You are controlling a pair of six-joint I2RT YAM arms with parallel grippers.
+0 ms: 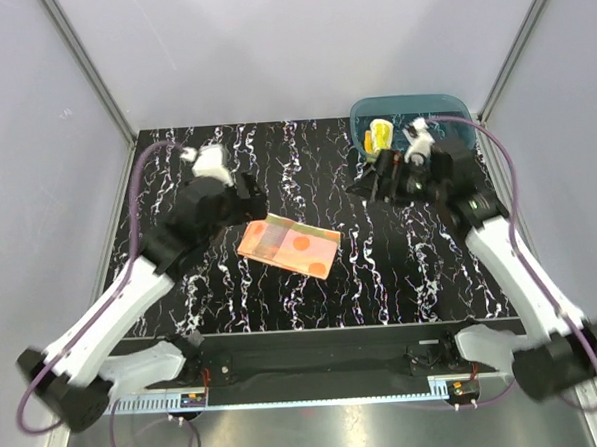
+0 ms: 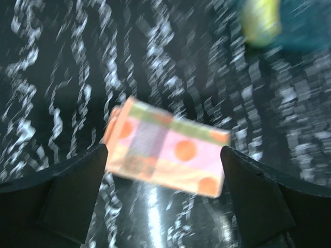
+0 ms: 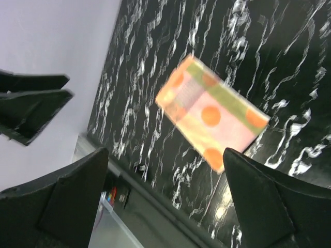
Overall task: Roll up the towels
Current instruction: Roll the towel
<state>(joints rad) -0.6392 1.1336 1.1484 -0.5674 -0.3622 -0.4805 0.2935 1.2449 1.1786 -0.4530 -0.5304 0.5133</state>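
Orange polka-dot towel (image 1: 290, 246): lies flat mid-bench, folded into a slim rectangle, set on a slant, free of both arms. Thin cloth, judged light and limp with no stiffness of its own, so it should sag or unfold if lifted by one corner. When pushed it is likely to slide on the glossy black marbled bench (image 1: 182, 290) rather than curl. Best hold, by judgement: pinch a short edge across all the folded layers, at both corners if two hands work it. Then turn that edge over itself while the far end is pinned down.

Yellow towel (image 1: 379, 136): sits in the teal tub (image 1: 452, 102) at the bench's far right corner. It looks bundled, possibly rolled, but is too small and blurred to be sure.

Left hand (image 2: 164, 151): jaws spread wide, empty, hovering near the dotted towel's left end. Right hand (image 3: 165, 151): also wide open and holding nothing, in the air beside the tub, well apart from the dotted towel.
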